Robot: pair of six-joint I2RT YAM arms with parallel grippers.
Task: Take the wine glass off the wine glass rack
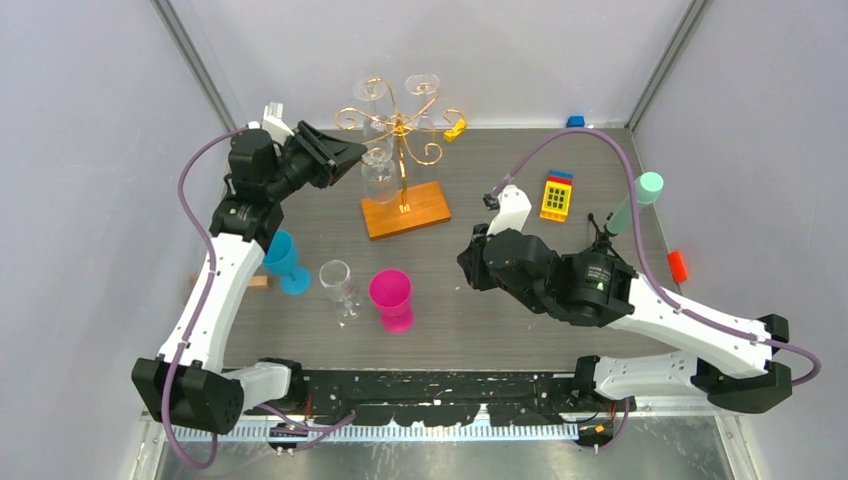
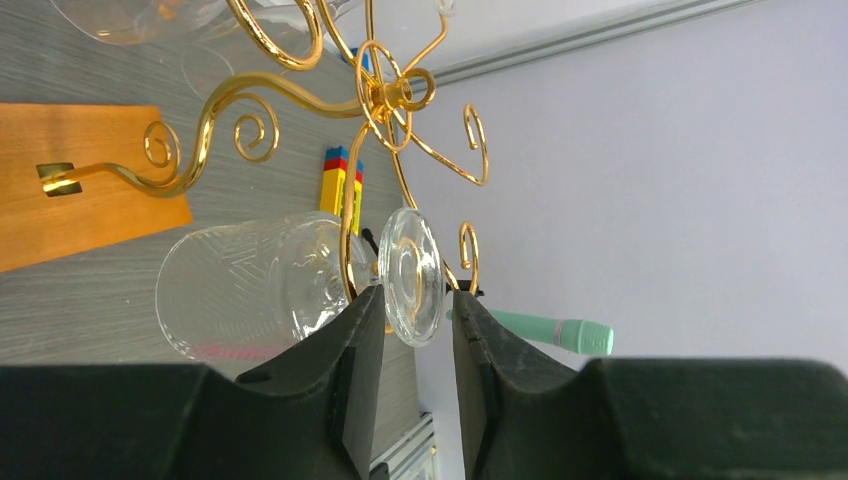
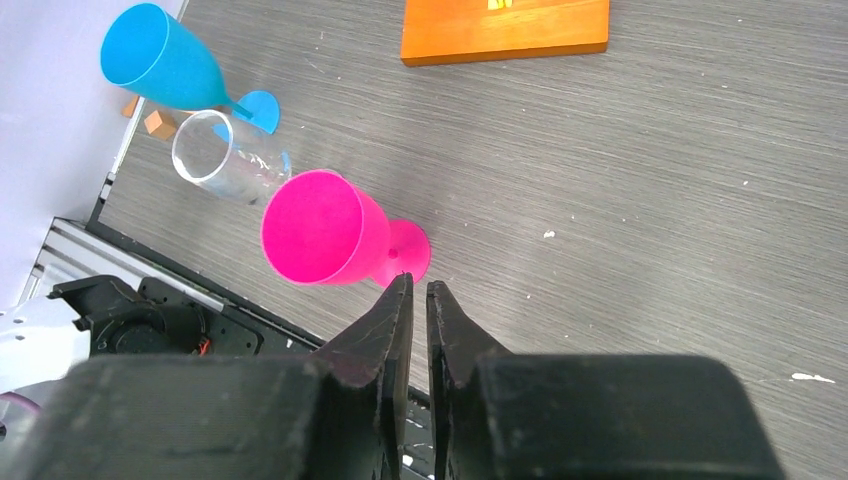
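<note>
The gold wire wine glass rack (image 1: 400, 125) stands on its orange-brown wooden base (image 1: 405, 208) at the back centre. A clear wine glass (image 1: 378, 175) hangs upside down from one of its left arms. My left gripper (image 1: 358, 152) is at that glass. In the left wrist view the glass's round foot (image 2: 412, 275) sits between my open fingertips (image 2: 418, 300), next to the left finger, with a gap to the right one. Its bowl (image 2: 250, 290) lies to the left. My right gripper (image 1: 468, 268) is shut and empty, high over the table (image 3: 419, 285).
Two more clear glasses (image 1: 372, 90) hang at the rack's top. A blue goblet (image 1: 283, 258), a clear glass (image 1: 338, 285) and a pink goblet (image 1: 392, 298) stand front left. A yellow toy block (image 1: 557, 195), a mint cylinder (image 1: 635, 203) and a red piece (image 1: 677, 265) are at the right.
</note>
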